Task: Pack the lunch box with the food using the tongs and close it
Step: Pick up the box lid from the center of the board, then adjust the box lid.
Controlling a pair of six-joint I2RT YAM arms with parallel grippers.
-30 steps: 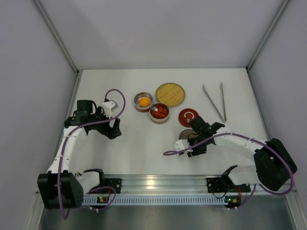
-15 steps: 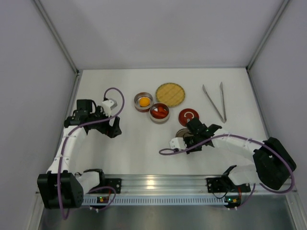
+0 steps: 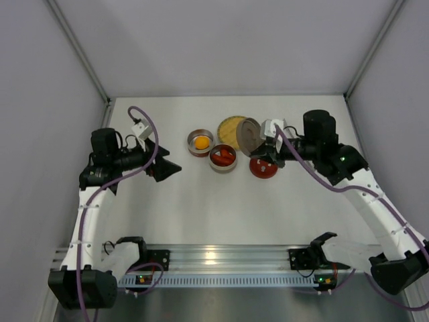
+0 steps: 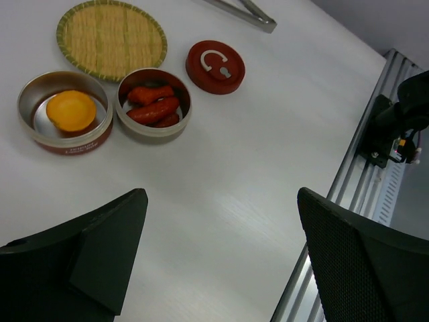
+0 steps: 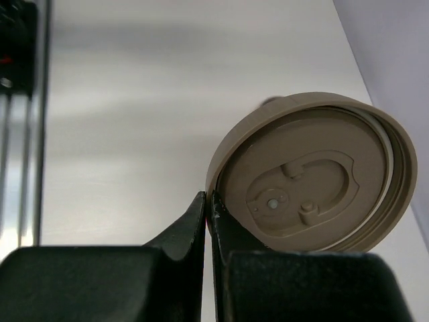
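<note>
The food sits in two round tins: an orange ball (image 4: 70, 111) in the left tin (image 3: 200, 142) and red pieces (image 4: 153, 107) in the right tin (image 3: 222, 158). My right gripper (image 3: 260, 146) is shut on the rim of a tan round lid (image 5: 308, 194), held on edge above the woven plate (image 3: 230, 127). A red lid (image 3: 263, 168) lies flat below it. The tongs (image 4: 251, 12) show only at the top edge of the left wrist view; the right arm hides them from above. My left gripper (image 3: 167, 169) hangs open and empty, left of the tins.
The metal rail (image 3: 221, 258) with both arm bases runs along the near edge. Grey walls close in the back and both sides. The right arm stretches over the table's right half.
My right gripper shut on the tan lid near the table's front middle, then lifted it back over the woven plate. The left arm rose and swung slightly right, still open.
</note>
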